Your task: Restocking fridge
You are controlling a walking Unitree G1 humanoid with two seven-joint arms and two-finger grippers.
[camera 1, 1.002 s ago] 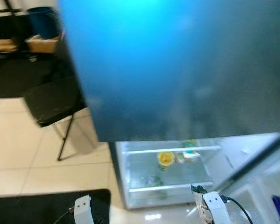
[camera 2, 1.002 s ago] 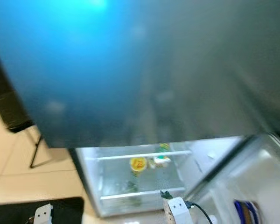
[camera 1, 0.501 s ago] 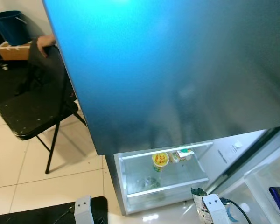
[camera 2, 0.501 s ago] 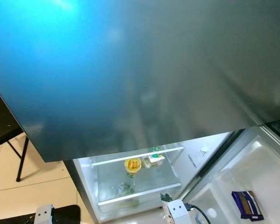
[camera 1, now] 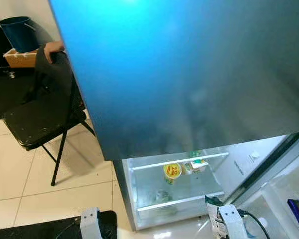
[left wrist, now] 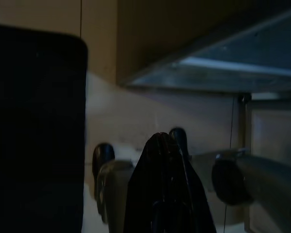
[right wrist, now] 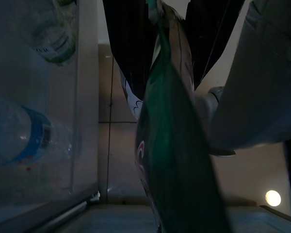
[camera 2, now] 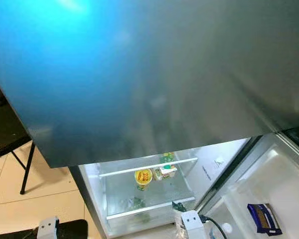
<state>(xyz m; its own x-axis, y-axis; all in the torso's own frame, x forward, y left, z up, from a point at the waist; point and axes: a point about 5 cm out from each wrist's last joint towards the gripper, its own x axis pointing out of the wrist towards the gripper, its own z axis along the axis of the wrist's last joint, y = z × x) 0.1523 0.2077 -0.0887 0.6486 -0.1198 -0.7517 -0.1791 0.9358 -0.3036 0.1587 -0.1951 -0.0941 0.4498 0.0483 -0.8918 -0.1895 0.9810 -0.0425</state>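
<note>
here, right gripper (right wrist: 160, 14) fingers clamp a green packet (right wrist: 177, 160) before the open fridge (camera 1: 179, 186); tiled floor (camera 1: 65, 184).

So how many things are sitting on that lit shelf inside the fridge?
3 can be made out, close together mid-shelf: a yellow-lidded cup, a small carton to its right, and a green item behind. Others may be hidden.

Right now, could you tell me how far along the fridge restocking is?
Done: the fridge door stands open, a yellow cup and a small carton sit on the upper shelf, and a blue packet lies in the door bin. In hand: the right pincer is shut on a green snack bag, low in front of the fridge. Left: placing that bag inside.
</note>
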